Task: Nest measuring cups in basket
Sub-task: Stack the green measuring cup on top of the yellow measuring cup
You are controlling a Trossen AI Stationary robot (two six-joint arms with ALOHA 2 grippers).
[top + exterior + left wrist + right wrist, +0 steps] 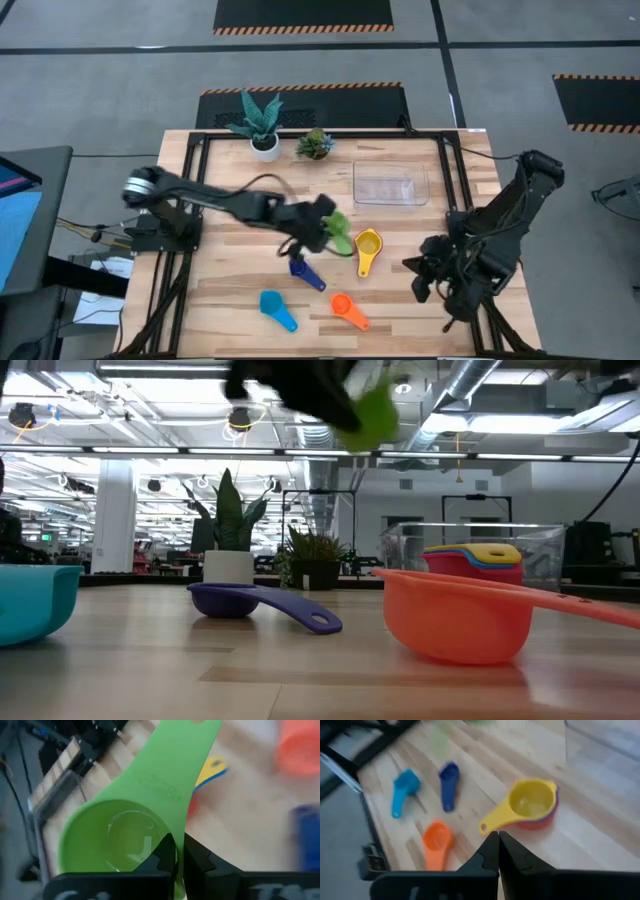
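Note:
My left gripper (pixel 326 226) hangs over the table's middle, shut on a green measuring cup (pixel 340 230), which shows large in the left wrist view (pixel 125 835) and high in the low view (pixel 375 410). Just to its right a yellow cup (pixel 368 245) sits nested in a red one (pixel 540 822) on the table. A dark blue cup (pixel 305 270), a light blue cup (pixel 275 305) and an orange cup (pixel 345 308) lie nearer the front edge. The clear basket (pixel 390 185) stands at the far middle. My right gripper (pixel 422 272) hovers shut at the right, holding nothing. My left gripper pinches the green cup's bowl wall (pixel 178 870) beside the root of the handle, one finger (pixel 165 851) inside the bowl and the other (pixel 196 856) outside. The cup is lifted clear of the table, its handle (pixel 175 765) pointing away from the fingers.
A white pot with a tall plant (pixel 263 140) and a small dark-potted plant (pixel 315 145) stand at the far edge, left of the basket. Black frame rails (pixel 190 200) run along the table's left and right sides.

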